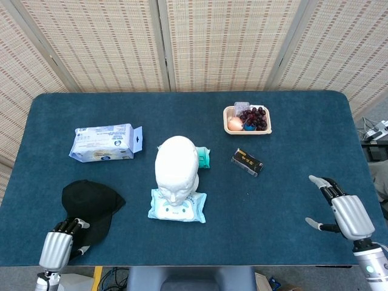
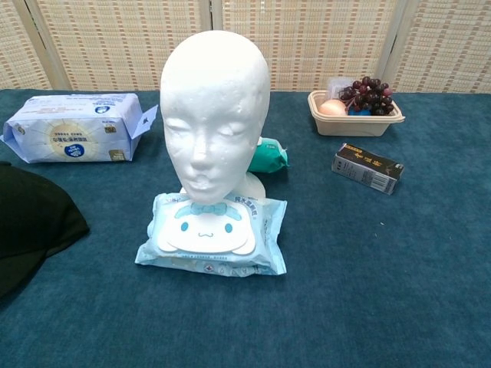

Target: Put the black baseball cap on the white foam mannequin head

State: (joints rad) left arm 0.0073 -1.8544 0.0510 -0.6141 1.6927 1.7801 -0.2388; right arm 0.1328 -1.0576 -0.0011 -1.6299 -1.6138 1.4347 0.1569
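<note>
The left hand [image 1: 56, 248] reaches in over the bench [image 1: 291, 121] edge, fingers laid on the near rim of the one black cap [image 1: 90, 203]; whether it's actually gripped can't be told. The cap is clipped at the chest view's left border. One foam head [image 1: 176, 167] is stood just behind one wipes pack [image 1: 177, 206], mid-bench. The right hand [image 1: 342, 209] is seen spread, nothing held.
</note>
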